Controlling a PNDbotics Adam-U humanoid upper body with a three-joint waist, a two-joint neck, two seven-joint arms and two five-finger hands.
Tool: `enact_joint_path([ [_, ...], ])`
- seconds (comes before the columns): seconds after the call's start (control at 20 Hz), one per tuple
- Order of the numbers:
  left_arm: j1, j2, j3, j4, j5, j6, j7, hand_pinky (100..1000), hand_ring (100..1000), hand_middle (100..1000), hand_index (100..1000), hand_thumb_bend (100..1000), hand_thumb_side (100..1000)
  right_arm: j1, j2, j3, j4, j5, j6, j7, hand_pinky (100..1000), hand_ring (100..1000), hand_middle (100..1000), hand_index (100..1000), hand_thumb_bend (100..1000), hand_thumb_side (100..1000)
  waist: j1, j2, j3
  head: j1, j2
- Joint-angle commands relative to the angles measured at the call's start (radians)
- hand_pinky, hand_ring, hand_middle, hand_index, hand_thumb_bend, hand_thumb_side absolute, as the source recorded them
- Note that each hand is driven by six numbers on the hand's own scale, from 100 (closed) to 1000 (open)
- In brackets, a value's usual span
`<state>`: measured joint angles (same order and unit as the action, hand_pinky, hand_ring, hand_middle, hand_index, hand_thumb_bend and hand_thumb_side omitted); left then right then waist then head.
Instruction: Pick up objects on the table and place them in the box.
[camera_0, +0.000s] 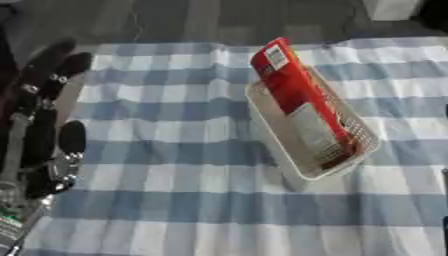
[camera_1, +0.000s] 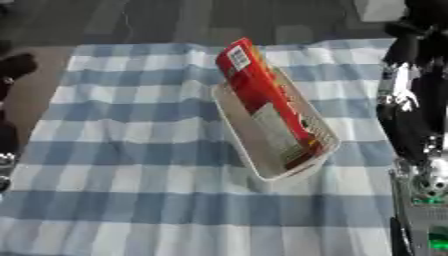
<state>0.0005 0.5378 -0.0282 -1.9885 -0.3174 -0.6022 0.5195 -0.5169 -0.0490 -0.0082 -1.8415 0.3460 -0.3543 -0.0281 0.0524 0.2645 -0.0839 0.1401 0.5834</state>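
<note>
Red carton (camera_0: 297, 95), one only, lay tilted lengthwise in the single white box (camera_0: 278, 145), top end poking over the far rim. Looked light, stiff and smooth, possibly slippery; the long side faces would suit a hold. Box sat on blue-white checked cloth (camera_0: 175, 150) over the desk, no other loose items seen. Left robot hand (camera_0: 48, 105) at the left edge, fingers relaxed and apart, holding nothing. Right robot hand (camera_1: 416, 100) at the right edge; couldn't tell its fingers
</note>
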Motion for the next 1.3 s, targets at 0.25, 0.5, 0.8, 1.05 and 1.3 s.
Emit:
enact_joint_path([
  [0.25,-0.057,-0.210,-0.123,-0.012,-0.051,0.087,-0.088,814,858,899,988,100,823,-0.016,-0.009,-0.007,0.005,-0.013,-0.008,-0.001,778,915,926,911,100,515,-0.012,0.002,-0.015,0.007,-0.041],
  [0.5,-0.127,-0.261,-0.169,-0.012,-0.029,0.115,-0.159,812,856,898,988,100,831,-0.013,-0.002,-0.006,-0.002,-0.023,-0.009,0.004,778,916,926,912,100,517,-0.012,0.006,-0.035,-0.016,-0.074],
  [0.8,-0.181,-0.315,-0.210,-0.012,0.032,0.147,-0.243,807,853,893,986,100,840,0.003,0.011,-0.001,-0.026,-0.033,-0.006,0.012,778,917,927,913,100,521,-0.005,0.005,-0.054,-0.023,-0.092],
  [1.05,-0.183,-0.313,-0.214,-0.012,0.039,0.148,-0.269,801,848,888,981,100,835,0.014,0.010,-0.003,-0.038,-0.042,0.000,0.013,779,918,927,914,100,524,0.002,0.004,-0.063,-0.019,-0.091],
  [1.3,-0.182,-0.318,-0.216,-0.012,0.022,0.158,-0.282,794,839,876,973,100,824,0.018,0.011,-0.005,-0.045,-0.048,0.004,0.014,779,917,927,915,100,525,0.003,0.003,-0.068,-0.014,-0.084],
])
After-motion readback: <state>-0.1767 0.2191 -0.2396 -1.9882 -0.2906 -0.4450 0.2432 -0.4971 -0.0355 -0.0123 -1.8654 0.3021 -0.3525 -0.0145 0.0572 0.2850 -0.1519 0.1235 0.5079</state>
